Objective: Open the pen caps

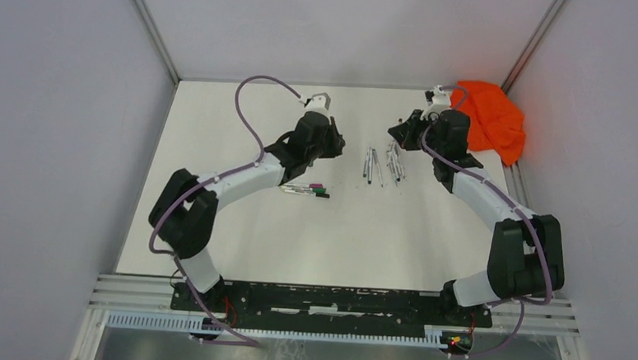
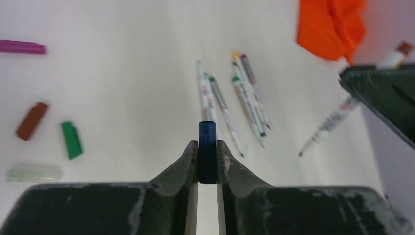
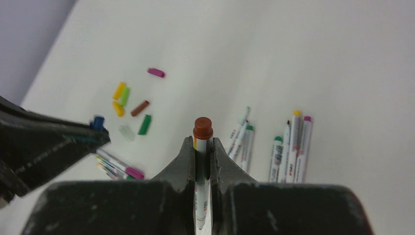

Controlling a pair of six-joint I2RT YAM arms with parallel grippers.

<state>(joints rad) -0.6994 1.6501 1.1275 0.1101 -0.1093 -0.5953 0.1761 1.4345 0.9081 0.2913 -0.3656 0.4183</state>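
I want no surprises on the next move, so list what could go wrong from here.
1. The left end effector pinches the stubby dark blue plastic cap along most of its length; it could still pop free and roll.
2. The white-barrelled pen in the right end effector looks uncapped at its lower end; it might mark the white table.

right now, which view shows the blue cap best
Left wrist: the blue cap sits centre frame, clamped between the left fingers. Right wrist shows only a small blue speck of it; the top view leaves it too small to see.
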